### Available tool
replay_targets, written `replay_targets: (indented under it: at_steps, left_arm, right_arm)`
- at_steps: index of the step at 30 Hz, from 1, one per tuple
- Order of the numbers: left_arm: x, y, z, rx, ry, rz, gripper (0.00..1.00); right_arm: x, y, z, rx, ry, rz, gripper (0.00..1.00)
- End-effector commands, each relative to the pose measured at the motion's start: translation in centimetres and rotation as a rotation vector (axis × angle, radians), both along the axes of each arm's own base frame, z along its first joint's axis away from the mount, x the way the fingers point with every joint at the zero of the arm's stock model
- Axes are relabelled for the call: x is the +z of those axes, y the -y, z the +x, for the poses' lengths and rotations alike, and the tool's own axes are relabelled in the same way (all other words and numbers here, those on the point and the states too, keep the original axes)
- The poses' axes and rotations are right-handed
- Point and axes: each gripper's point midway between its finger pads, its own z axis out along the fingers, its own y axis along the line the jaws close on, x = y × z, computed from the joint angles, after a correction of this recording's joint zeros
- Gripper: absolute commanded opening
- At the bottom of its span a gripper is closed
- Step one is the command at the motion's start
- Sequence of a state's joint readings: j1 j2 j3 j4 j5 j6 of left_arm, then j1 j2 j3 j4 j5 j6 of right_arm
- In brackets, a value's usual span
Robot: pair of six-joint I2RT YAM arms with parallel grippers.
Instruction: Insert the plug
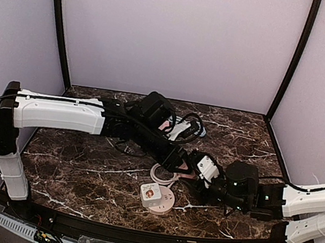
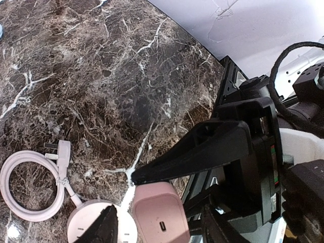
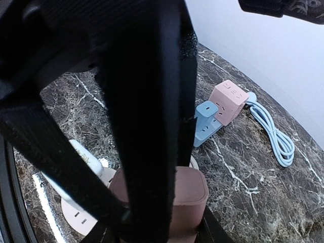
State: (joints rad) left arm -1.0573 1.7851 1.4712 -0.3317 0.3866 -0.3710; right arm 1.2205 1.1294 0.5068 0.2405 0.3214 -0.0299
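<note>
The plug is a pink block with a small slot in its face. It is held above the marble just right of a round white socket base. My right gripper is shut on the plug's lower sides. My left gripper is reaching, part open, for the same block from the other side. Its upper finger lies on the block's top edge and its lower finger stands close beside it. In the top view both grippers meet at mid-table, left and right.
A white cube adapter sits in the round base. Beside the base lies a coiled white cable with its own plug. At the back are a pink cube, a blue plug adapter and a blue cable. Walls enclose three sides.
</note>
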Motion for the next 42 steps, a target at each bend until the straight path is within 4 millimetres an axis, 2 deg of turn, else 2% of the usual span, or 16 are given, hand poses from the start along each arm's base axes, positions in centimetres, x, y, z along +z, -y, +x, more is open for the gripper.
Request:
replay_targets:
  at_steps: [1, 9, 18, 24, 27, 32, 35, 38, 42]
  left_arm:
    - [0.0, -0.2, -1.0, -0.025, -0.031, 0.001, 0.55]
    - [-0.5, 0.2, -0.7, -0.022, -0.039, 0.015, 0.44]
    - [-1.3, 0.2, -0.8, -0.015, -0.064, 0.041, 0.42]
    - [-1.5, 0.7, -0.6, -0.013, -0.071, 0.037, 0.30]
    - [-1.5, 0.7, -0.4, -0.008, -0.067, 0.036, 0.30]
    - [-1.5, 0.7, -0.3, -0.004, -0.065, 0.049, 0.38]
    - [-1.8, 0.5, -0.1, 0.001, -0.061, 0.065, 0.39]
    - [-1.8, 0.4, -0.2, 0.002, -0.060, 0.074, 0.36]
    - [-2.0, 0.2, -0.3, 0.001, -0.066, 0.086, 0.27]
  right_arm:
    - [1.9, -0.6, 0.4, -0.019, 0.041, 0.042, 0.00]
    - [1.7, -0.9, 0.3, -0.027, 0.052, 0.020, 0.00]
    - [1.3, -0.9, 0.6, -0.060, 0.075, -0.009, 0.00]
    - [1.1, -1.2, 0.4, -0.052, 0.079, -0.020, 0.00]
    - [1.0, -1.3, 0.2, -0.044, 0.077, -0.020, 0.00]
    - [0.8, -1.4, 0.1, -0.038, 0.078, -0.028, 0.00]
    - [0.6, -1.4, 0.1, -0.047, 0.085, -0.043, 0.00]
    - [0.2, -1.5, 0.1, -0.050, 0.090, -0.061, 0.00]
    - [0.2, -1.4, 0.4, -0.068, 0.098, -0.070, 0.00]
